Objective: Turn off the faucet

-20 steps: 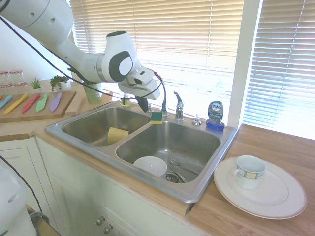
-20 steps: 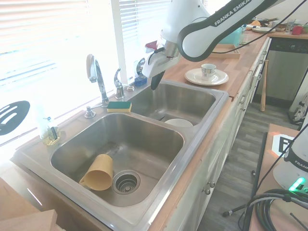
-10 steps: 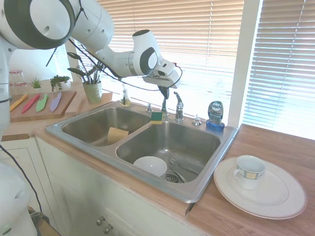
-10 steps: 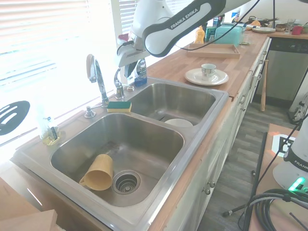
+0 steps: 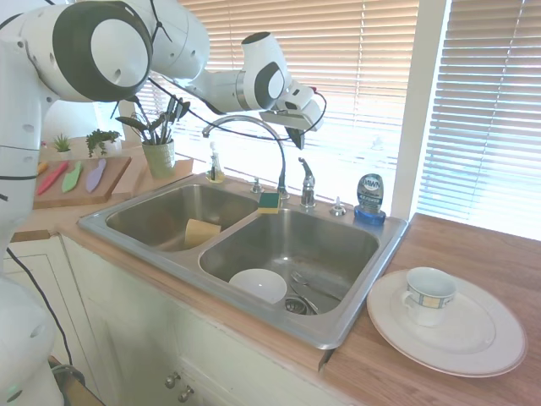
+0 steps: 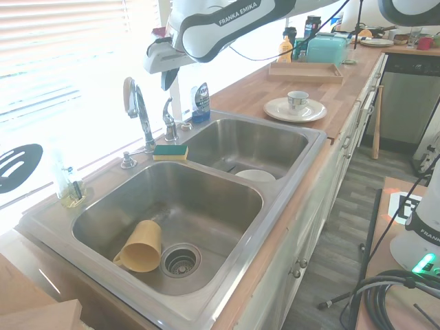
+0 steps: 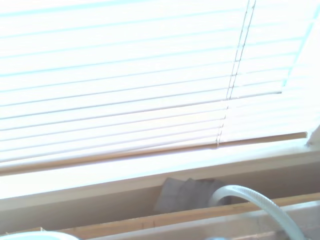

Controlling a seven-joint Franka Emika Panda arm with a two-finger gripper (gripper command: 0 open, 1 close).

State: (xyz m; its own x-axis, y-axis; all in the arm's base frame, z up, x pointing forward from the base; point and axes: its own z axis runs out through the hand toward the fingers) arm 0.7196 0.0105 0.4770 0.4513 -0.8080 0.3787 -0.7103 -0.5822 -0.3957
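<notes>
chrome faucet (image 5: 254, 135) handle half lost in glare; gripper (image 5: 297, 135) above.

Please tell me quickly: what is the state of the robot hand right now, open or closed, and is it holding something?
Hand: above the faucet lever, touching nothing, holding nothing; closed.

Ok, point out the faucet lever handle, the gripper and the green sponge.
faucet lever handle (image 5: 305, 173): first exterior view, upright lever.
gripper (image 5: 299, 139): first exterior view, dark fingertips above the handle.
green sponge (image 6: 170, 152): second exterior view, top face.
</notes>
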